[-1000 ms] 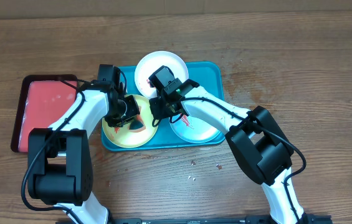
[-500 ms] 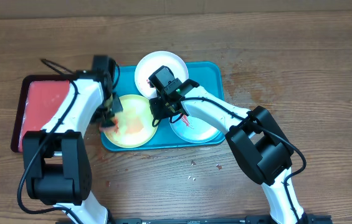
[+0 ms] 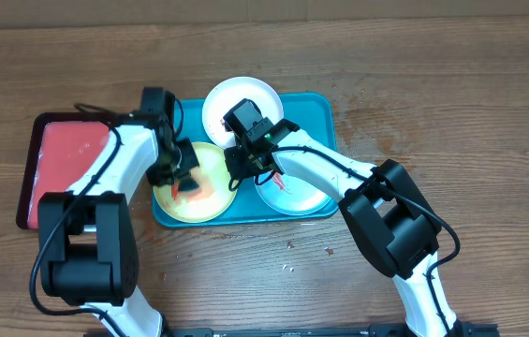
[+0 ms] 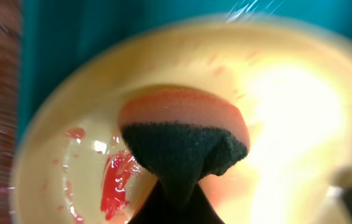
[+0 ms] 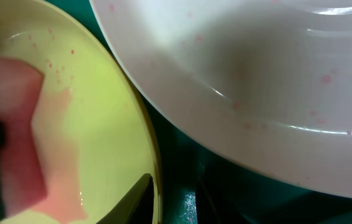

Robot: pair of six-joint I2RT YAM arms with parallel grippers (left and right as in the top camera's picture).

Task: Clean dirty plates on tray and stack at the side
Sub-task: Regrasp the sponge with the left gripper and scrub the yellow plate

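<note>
The yellow-green plate (image 3: 210, 198) lies at the left end of the teal tray (image 3: 320, 110), with a red smear (image 4: 116, 186) on its left part. My left gripper (image 3: 182, 171) is shut on an orange sponge with a dark scouring side (image 4: 185, 134) and presses it on this plate. My right gripper (image 3: 245, 168) is part open over the plate's right rim (image 5: 152, 155), one finger (image 5: 135, 199) inside the plate. The white plate (image 3: 241, 96) leans on the tray's far rim, with faint red specks. The light blue plate (image 3: 300, 195) lies at the tray's right, partly under the right arm.
A smaller red tray with a dark rim (image 3: 63, 168) lies on the wooden table left of the teal tray. Small crumbs (image 3: 290, 245) lie on the table in front of the tray. The two arms nearly meet over the yellow-green plate.
My left gripper swept the sponge from the plate's middle to its left edge, then back toward the middle. The right gripper and the plates have not moved.
</note>
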